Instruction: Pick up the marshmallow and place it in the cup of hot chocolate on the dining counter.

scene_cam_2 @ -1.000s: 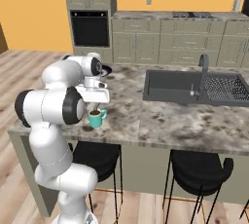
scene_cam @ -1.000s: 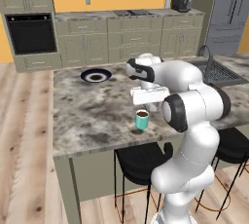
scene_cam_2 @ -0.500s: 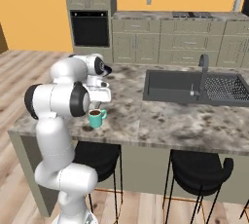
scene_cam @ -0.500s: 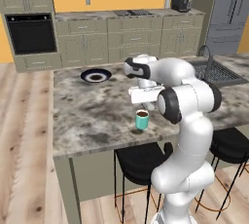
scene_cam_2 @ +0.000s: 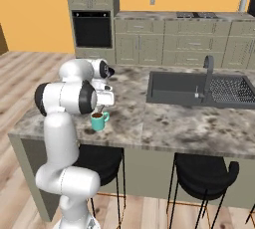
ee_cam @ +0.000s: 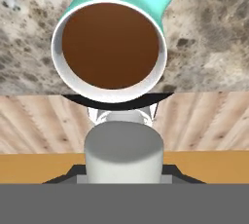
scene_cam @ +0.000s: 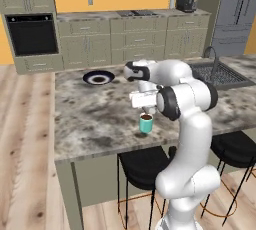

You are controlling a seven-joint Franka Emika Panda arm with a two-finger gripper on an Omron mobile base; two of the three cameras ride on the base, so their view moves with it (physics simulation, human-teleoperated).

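Gripper [scene_cam: 146,111] hovering right over teal mug of hot choc [ee_cam: 111,47] nr counter [scene_cam: 95,116] front edge, gripping marshmallow [ee_cam: 124,152] btwn its fingers.

Glossy white rounded arm [scene_cam: 187,124] links, dark grey bands seen at the joints, bulbous shoulder and elbow housings, a blocky white hand.

The white arm folds forward at the elbow, wrist bent downward, and the gripper [scene_cam: 146,111] points down at a slant, back toward the base; its finger spacing is hidden.
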